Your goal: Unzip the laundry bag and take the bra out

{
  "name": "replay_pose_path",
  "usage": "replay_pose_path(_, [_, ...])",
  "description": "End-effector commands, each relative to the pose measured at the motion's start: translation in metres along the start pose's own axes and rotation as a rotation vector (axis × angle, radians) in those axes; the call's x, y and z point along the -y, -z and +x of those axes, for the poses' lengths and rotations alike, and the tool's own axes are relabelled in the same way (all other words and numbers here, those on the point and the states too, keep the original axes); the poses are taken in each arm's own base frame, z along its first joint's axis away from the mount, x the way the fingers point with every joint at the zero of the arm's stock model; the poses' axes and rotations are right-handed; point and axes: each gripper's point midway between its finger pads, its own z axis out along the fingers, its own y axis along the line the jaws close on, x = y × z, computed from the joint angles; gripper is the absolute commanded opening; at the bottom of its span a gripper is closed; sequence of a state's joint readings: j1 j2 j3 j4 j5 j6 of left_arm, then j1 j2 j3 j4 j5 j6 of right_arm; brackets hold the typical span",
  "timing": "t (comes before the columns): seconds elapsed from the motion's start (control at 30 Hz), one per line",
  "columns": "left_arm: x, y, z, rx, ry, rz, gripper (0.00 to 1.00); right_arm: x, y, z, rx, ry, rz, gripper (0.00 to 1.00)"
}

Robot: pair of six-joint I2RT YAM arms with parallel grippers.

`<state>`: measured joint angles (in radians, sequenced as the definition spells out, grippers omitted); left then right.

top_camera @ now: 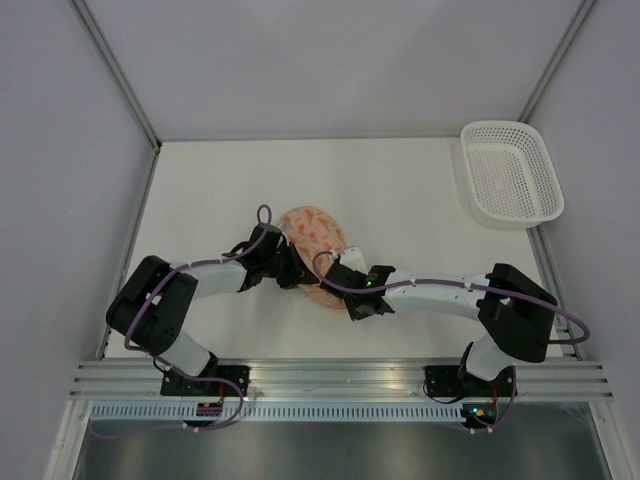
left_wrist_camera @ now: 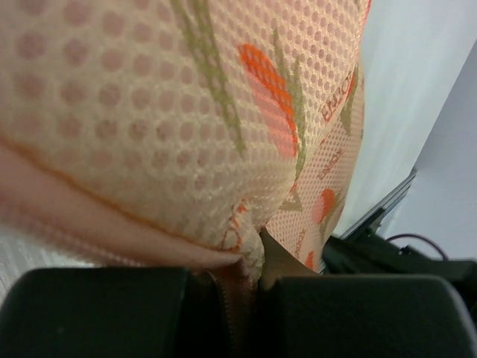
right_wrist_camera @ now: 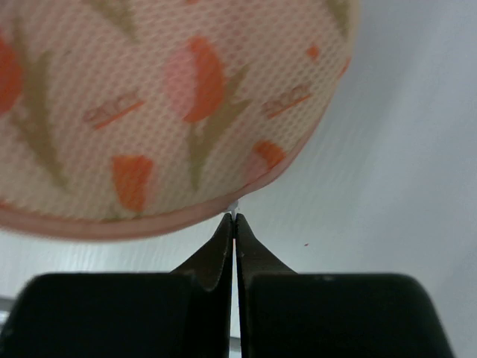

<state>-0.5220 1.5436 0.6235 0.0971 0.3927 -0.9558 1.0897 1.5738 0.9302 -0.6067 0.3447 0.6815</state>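
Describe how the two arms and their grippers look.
The left arm and right arm have white links between bulky black joint housings, with purple cables looping alongside. The left gripper and right gripper have matt black fingers; the right's taper to points.

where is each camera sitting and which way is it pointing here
top external: above and behind the bases, looking down at the table, laundry bag and white basket; both arms show whole.
left wrist: on the left arm, looking along the left gripper into the bag's mesh; only its black fingers show.
right wrist: on the right arm, looking along the right gripper at the bag's pink trim; only its closed fingers show.
shared: all views see the bag.
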Motion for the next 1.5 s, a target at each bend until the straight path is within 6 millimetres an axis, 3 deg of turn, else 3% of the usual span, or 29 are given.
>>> replay_pose_path(0.0, [-0.016, 0.001, 0.030, -0.170, -0.147, 0.022, 0.02, 0.048, -0.007, -0.011, 0.012, 0.004, 0.263, 0.00])
replay_pose_path(0.13, [-0.046, 0.002, 0.043, -0.219, -0.168, -0.088, 0.02, 0.069, -0.008, -0.023, 0.043, -0.011, 0.398, 0.00])
replay_pose_path(0.23, [-0.056, 0.003, 0.044, -0.238, -0.211, -0.119, 0.02, 0.079, -0.007, -0.032, 0.066, -0.019, 0.452, 0.00])
replay_pose_path(0.5, [-0.038, 0.005, 0.048, -0.288, -0.284, -0.021, 0.02, 0.089, -0.013, -0.055, 0.105, -0.016, 0.478, 0.00])
replay_pose_path(0.8, [-0.017, 0.012, 0.051, -0.325, -0.355, 0.080, 0.02, 0.098, -0.025, -0.060, 0.069, 0.018, 0.483, 0.00])
replay_pose_path(0.93, [-0.020, 0.014, 0.053, -0.330, -0.358, 0.073, 0.02, 0.106, -0.024, -0.061, 0.063, 0.003, 0.497, 0.01])
replay_pose_path(1.03, [-0.024, 0.013, 0.050, -0.312, -0.342, 0.045, 0.29, 0.106, -0.016, -0.063, 0.080, -0.020, 0.486, 0.01])
replay_pose_path(1.07, [-0.024, 0.013, 0.048, -0.300, -0.338, 0.036, 0.57, 0.106, -0.013, -0.063, 0.081, -0.024, 0.483, 0.08])
replay_pose_path(1.13, [-0.025, 0.013, 0.046, -0.284, -0.323, 0.019, 0.72, 0.105, -0.004, -0.063, 0.091, -0.045, 0.447, 0.29])
replay_pose_path(1.17, [-0.024, 0.015, 0.045, -0.272, -0.321, 0.014, 0.80, 0.104, 0.000, -0.063, 0.093, -0.047, 0.429, 0.47])
replay_pose_path(1.27, [-0.024, 0.019, 0.038, -0.223, -0.301, -0.024, 0.86, 0.098, 0.016, -0.061, 0.106, -0.064, 0.340, 0.65])
replay_pose_path(1.37, [-0.034, 0.025, 0.030, -0.161, -0.255, -0.113, 0.88, 0.085, 0.035, -0.061, 0.129, -0.049, 0.241, 0.68])
replay_pose_path(1.47, [-0.042, 0.039, 0.017, -0.048, -0.199, -0.205, 0.88, 0.051, 0.054, -0.063, 0.164, 0.037, 0.111, 0.69])
